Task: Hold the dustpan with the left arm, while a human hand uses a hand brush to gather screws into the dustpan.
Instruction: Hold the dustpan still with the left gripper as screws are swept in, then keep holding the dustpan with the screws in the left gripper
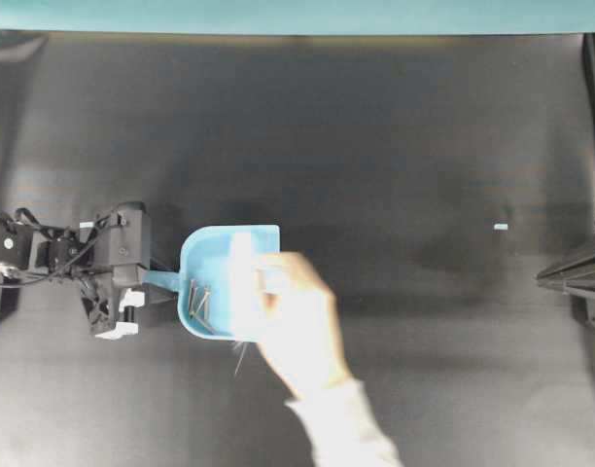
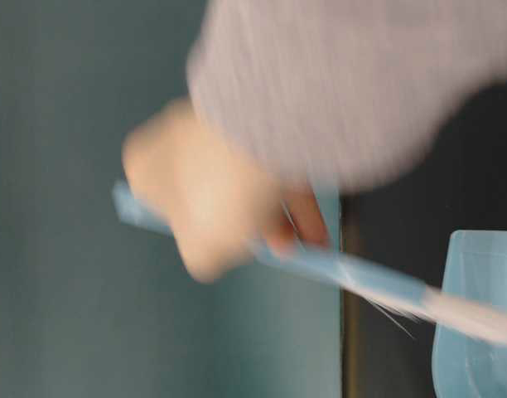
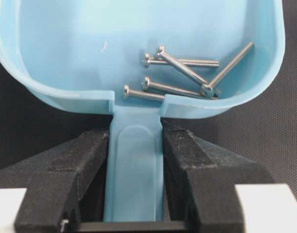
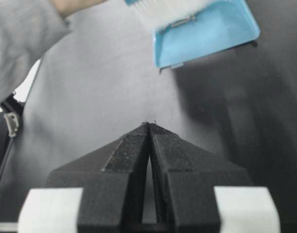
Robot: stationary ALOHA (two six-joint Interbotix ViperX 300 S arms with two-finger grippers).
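Observation:
The light blue dustpan (image 1: 215, 263) lies on the dark table at the left. My left gripper (image 1: 157, 282) is shut on its short handle (image 3: 135, 165), one jaw on each side. Several silver screws (image 3: 182, 73) lie inside the pan near the handle; they also show in the overhead view (image 1: 198, 302). A human hand (image 1: 297, 321) with a white sleeve holds the hand brush (image 1: 244, 282), blurred, with its bristles (image 4: 163, 9) over the pan's open edge. My right gripper (image 4: 149, 125) is shut and empty, at the far right (image 1: 545, 277).
A tiny pale speck (image 1: 501, 227) lies on the table at the right. A teal strip (image 1: 297, 15) runs along the far edge. In the table-level view the blurred hand (image 2: 204, 199) and brush (image 2: 361, 278) fill the foreground beside the pan (image 2: 477, 315).

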